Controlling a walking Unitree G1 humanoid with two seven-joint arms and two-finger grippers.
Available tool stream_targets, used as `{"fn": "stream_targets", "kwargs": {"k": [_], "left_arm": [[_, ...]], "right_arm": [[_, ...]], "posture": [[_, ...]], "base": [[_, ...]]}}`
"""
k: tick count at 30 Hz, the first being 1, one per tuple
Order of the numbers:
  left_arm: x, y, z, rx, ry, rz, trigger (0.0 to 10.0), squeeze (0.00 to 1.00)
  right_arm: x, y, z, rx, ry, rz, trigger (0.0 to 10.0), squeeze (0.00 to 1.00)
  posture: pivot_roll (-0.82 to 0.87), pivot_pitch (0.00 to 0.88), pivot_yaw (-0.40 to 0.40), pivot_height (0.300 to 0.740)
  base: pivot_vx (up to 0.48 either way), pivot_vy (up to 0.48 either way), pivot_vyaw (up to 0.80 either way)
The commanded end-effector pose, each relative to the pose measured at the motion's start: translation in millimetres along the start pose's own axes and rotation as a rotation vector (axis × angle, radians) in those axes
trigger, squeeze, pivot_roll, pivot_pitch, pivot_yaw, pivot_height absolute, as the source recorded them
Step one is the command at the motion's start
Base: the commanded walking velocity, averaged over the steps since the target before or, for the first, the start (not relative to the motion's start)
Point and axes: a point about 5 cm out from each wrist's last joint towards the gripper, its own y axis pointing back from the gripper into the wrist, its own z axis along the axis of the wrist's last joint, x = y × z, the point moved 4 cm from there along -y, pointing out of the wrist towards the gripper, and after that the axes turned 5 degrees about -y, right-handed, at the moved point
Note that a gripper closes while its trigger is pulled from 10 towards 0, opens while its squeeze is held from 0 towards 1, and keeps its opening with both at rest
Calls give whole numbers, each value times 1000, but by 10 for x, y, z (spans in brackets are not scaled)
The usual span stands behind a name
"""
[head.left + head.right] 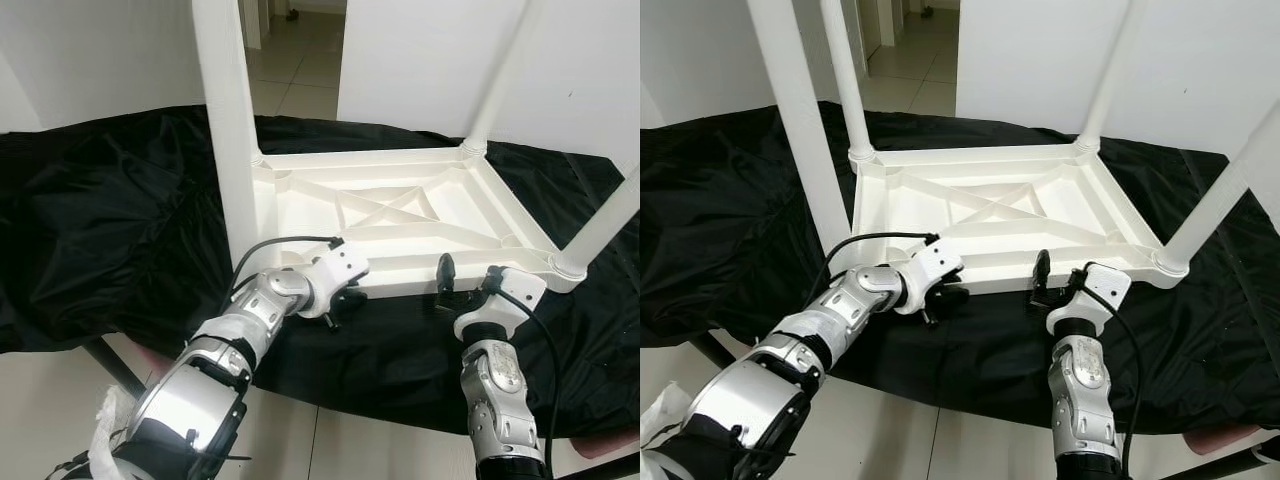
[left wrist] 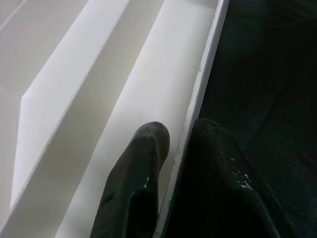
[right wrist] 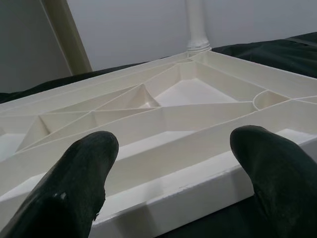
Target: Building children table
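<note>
Pinching the upturned table (image 1: 400, 215) near rim, the left gripper (image 1: 341, 297) hides its fingertips; the right gripper (image 1: 1065, 285) gapes; leg tops are cropped.

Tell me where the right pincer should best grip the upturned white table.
Probably the thin near edge rim of the white table, approached from the robot's side. The right pincer is open there, and the rim stands upright, slim enough to pinch.

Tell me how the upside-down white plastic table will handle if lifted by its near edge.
The white plastic table is probably light and stiff: thin ribbed underside. Upright legs may make it top-heavy when tilted. It may slide on the smooth black cloth. Left gripper pinches its rim.
</note>
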Motion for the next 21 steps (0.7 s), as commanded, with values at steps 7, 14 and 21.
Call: {"fn": "stream_targets", "kwargs": {"k": [7, 14, 21], "left_arm": [[-51, 50, 230, -238, -6, 160, 10000, 1000], [-286, 265, 326, -400, -101, 163, 10000, 0], [-249, 703, 284, -528, -15, 290, 10000, 0]], "right_arm": [[46, -4, -40, 9, 3, 12, 10000, 0], [58, 12, -75, 20, 9, 20, 10000, 0], [86, 3, -126, 40, 9, 35, 10000, 0]], "posture": [[-52, 0, -19, 740], [-43, 0, -25, 740], [-4, 0, -50, 740]], "base": [[0, 0, 0], [0, 0, 0], [0, 0, 0]]}}
